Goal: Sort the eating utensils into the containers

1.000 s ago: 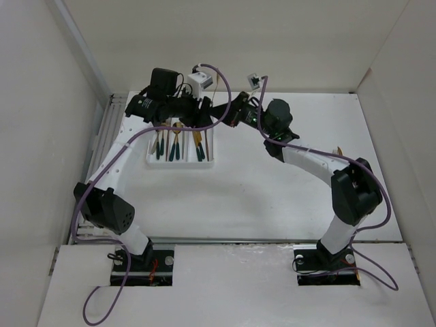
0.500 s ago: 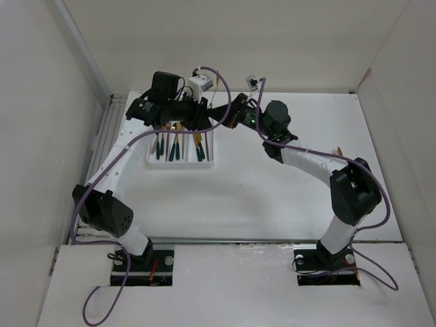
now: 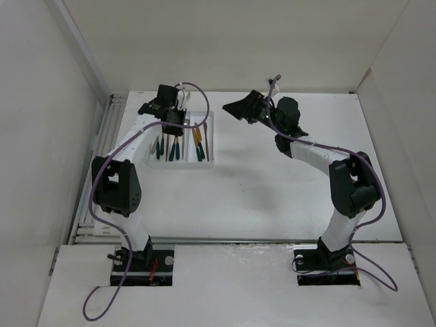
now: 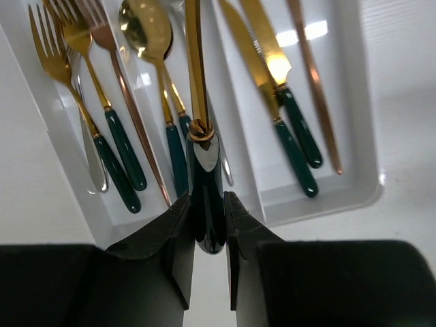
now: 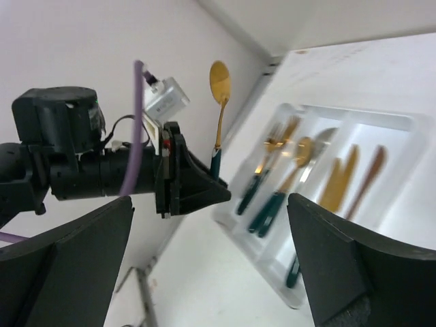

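- The white table (image 3: 272, 197) is bare between the arm bases and the tray.
- The white tray (image 3: 208, 162) lies on the left half of the table. Its three long compartments run near to far.
- The utensils in it lie lengthwise, with their dark green handles toward the near end.
- The left compartment holds the forks (image 4: 75, 41). Most are gold with green handles, one is rose-coloured, and a plain silver piece lies beside them.
- The middle compartment holds gold spoons (image 4: 146, 27) with green handles.
- The right compartment holds two gold knives (image 4: 262, 61) with green handles. A slim rose-coloured piece (image 4: 313, 82) lies just to their right, along the tray wall.
- The left gripper (image 4: 208, 204) hangs above the tray. Its jaws are clenched on the green handle end of a gold spoon (image 4: 197, 82).
- In the left wrist view, this spoon's shaft runs away from the fingers over the middle compartment, near the divider to the knives.
- From the right wrist camera, the same spoon stands with its bowl raised, clear of the pieces in the tray.
- The right gripper (image 3: 236, 109) is over bare table near the far edge, to the right of the tray and apart from it.
- Its fingers (image 5: 61, 266) are spread wide with nothing between them. They face toward the left gripper and the tray.
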### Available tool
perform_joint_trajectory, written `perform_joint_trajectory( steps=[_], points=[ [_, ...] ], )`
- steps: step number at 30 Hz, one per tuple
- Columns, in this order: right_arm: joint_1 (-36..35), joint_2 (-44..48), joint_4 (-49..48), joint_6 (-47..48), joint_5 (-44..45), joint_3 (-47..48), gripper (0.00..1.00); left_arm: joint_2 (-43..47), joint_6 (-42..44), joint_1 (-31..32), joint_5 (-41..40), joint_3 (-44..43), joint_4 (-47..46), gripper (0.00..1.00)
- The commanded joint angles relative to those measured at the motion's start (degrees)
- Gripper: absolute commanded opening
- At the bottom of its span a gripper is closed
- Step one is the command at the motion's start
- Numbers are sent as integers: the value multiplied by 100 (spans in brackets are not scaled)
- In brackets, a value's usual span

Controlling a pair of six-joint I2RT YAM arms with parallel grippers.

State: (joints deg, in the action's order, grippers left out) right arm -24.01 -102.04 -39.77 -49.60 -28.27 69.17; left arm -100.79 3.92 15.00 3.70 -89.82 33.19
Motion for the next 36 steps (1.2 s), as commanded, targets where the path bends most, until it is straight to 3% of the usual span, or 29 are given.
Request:
perform_joint_trajectory(
  steps=[1,5,11,15,17,18,19,20,25,27,32,36],
  points=[
    [19,325,607,747,383,53,100,-299,-251,-85,-660,105,-234,0],
    [71,378,883,1101,489,194,100,-1011,-313,-208,-775,44,-102,0],
    [291,378,988,1155,489,194,100,-1337,-313,-208,-774,-18,-102,0],
    [441,439,1094,1155,437,19,100,-1487,-313,-208,-714,-18,21,6],
    [634,518,1147,1207,437,-43,100,-1487,-313,-208,-582,-18,73,13],
    [747,658,1338,1364,532,-44,100,-1487,-261,-208,-529,-18,74,22],
    [749,711,1505,1522,533,-44,100,-1487,-261,-208,-529,-18,74,23],
    [818,781,1768,1759,794,52,100,-1487,-260,-208,-529,-70,74,33],
    [951,1185,3831,3507,2542,624,100,-1364,-260,-208,-529,-229,188,63],
    [1205,1265,4326,3965,3203,835,100,-1303,-260,-208,-660,-439,188,64],
    [2232,1064,6265,4837,3091,1265,100,-1303,-322,-208,-783,-975,390,64],
    [3033,757,7129,5178,3362,1196,95,-1242,-322,-208,-784,-1599,583,66]
  ],
)
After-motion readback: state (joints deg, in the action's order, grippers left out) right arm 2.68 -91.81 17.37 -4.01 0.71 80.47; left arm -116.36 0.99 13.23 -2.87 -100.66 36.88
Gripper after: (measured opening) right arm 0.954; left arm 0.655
